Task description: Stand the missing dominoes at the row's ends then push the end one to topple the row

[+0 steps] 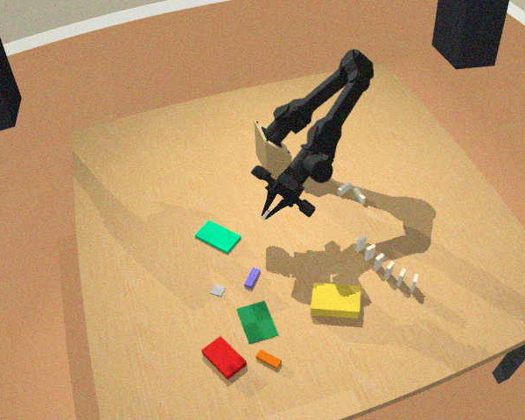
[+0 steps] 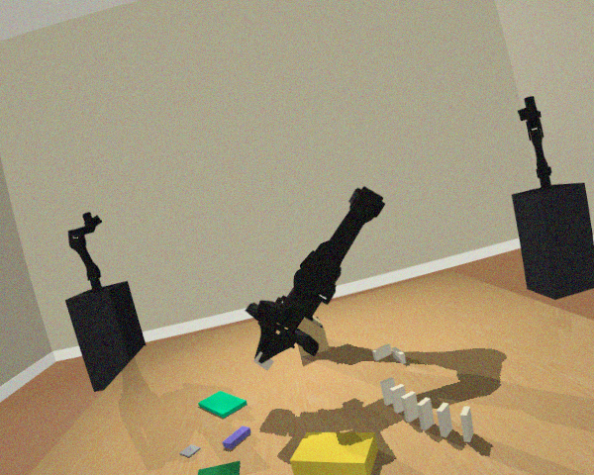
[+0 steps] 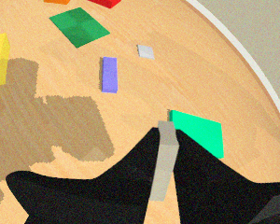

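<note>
My gripper (image 1: pixel 265 213) (image 2: pixel 260 357) (image 3: pixel 165 134) is shut on a pale domino, held in the air above the table, left of the row in the top and exterior views. The held domino (image 1: pixel 264 216) (image 2: pixel 264 362) (image 3: pixel 163 163) sticks out past the fingertips and looks tilted in the exterior view. Several white dominoes stand in an evenly spaced row, from the far end domino (image 1: pixel 361 243) (image 2: pixel 387 392) to the near end domino (image 1: pixel 415 283) (image 2: pixel 466 424). Two loose dominoes lie close together behind the row, one (image 1: pixel 345 188) (image 2: pixel 382 352) beside the other (image 1: pixel 360 196) (image 2: pixel 399 355).
A yellow block (image 1: pixel 335 300) (image 2: pixel 333 452) lies left of the row's near end. A teal slab (image 1: pixel 218 236) (image 2: pixel 223 404) (image 3: pixel 201 135), purple block (image 1: pixel 252 277) (image 3: pixel 109 75), grey tile (image 1: pixel 217 290) (image 3: pixel 146 51), green mat (image 1: pixel 257 322) (image 3: pixel 79 27), red block (image 1: pixel 223 356) and orange block (image 1: pixel 269 359) lie farther left.
</note>
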Robot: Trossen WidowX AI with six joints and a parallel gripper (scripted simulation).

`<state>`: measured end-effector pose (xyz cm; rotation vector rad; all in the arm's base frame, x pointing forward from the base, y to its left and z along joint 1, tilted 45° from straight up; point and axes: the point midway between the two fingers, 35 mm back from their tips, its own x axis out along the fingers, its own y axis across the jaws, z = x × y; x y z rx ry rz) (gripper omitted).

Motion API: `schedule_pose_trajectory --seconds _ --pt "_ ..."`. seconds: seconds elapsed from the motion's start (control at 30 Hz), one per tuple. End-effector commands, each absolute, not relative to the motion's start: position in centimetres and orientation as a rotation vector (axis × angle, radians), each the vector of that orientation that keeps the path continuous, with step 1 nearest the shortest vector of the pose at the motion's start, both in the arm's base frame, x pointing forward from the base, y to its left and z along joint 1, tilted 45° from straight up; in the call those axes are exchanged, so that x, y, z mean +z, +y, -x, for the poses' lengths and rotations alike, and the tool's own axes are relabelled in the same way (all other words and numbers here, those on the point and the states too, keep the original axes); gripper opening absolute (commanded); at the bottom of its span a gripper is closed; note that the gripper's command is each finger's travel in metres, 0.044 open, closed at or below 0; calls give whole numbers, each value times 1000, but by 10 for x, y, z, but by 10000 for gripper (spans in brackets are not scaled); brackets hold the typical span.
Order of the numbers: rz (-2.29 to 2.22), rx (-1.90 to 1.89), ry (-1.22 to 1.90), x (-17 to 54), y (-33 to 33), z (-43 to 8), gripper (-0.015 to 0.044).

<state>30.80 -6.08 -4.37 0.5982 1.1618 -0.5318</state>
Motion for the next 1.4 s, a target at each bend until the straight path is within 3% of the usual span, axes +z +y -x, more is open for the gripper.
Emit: schedule_pose_trajectory --seconds 0.0,1.07,1.37 --pt "-597 -562 1097 -42 -60 -306 28" --pt "-746 -654 432 8 -48 -278 28" --pt "-752 -653 418 10 -48 -277 28"
